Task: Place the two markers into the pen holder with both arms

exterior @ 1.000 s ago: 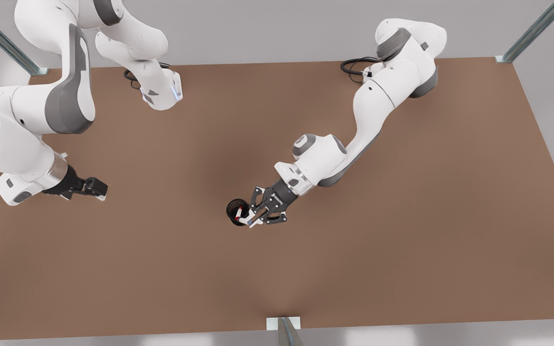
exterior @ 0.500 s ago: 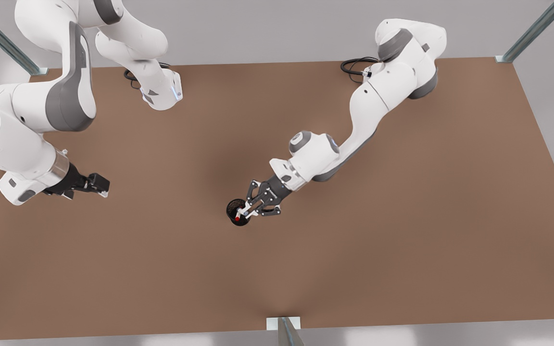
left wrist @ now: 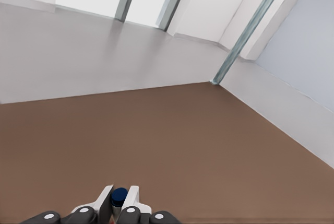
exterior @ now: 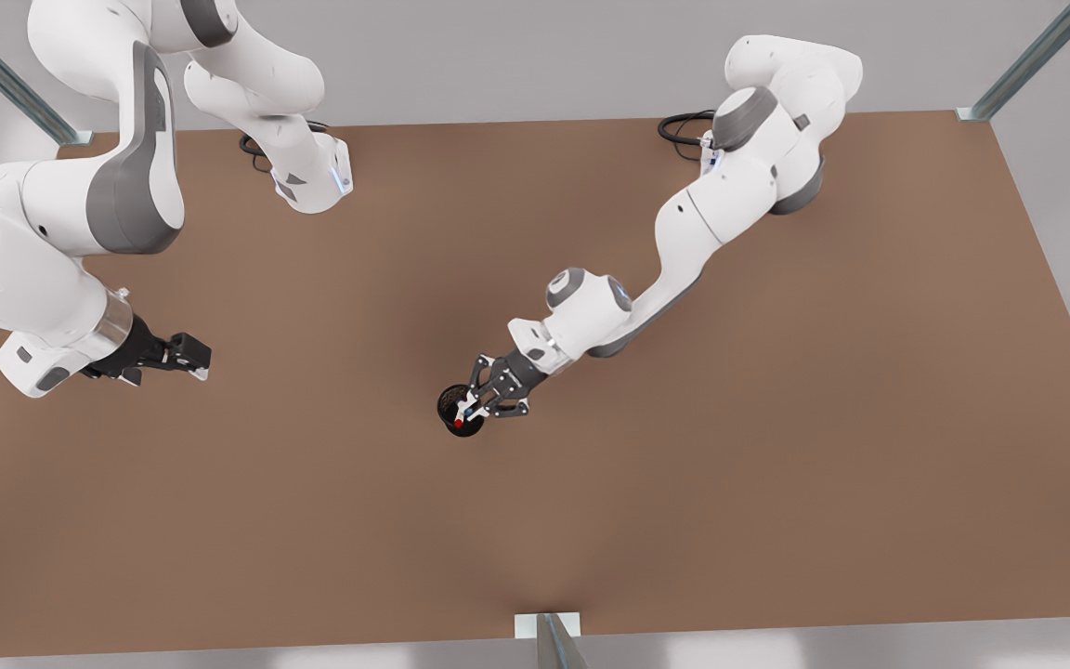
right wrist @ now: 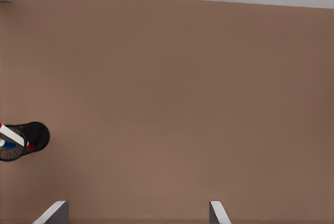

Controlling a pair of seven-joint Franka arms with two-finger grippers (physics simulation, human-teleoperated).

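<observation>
Left gripper (left wrist: 119, 203) clamps blue-capped marker (left wrist: 119, 197) | right gripper (right wrist: 136, 208) apart, waiting | red-capped marker (exterior: 458, 421) in single pen holder (exterior: 447, 404)

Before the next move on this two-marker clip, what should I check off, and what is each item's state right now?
1. Left gripper grips the white marker with the dark blue cap: ok, the cap sits between its shut fingers.
2. Left gripper is positioned at the small black mesh pen holder: ok, it is at the rim.
3. White marker with the red cap is in the holder: ok, its red end shows inside.
4. Blue-capped marker's lower end has entered the holder: cannot tell.
5. Right gripper is out of the way: ok, it is open and waits near the front view's left, well apart from the holder.
</observation>
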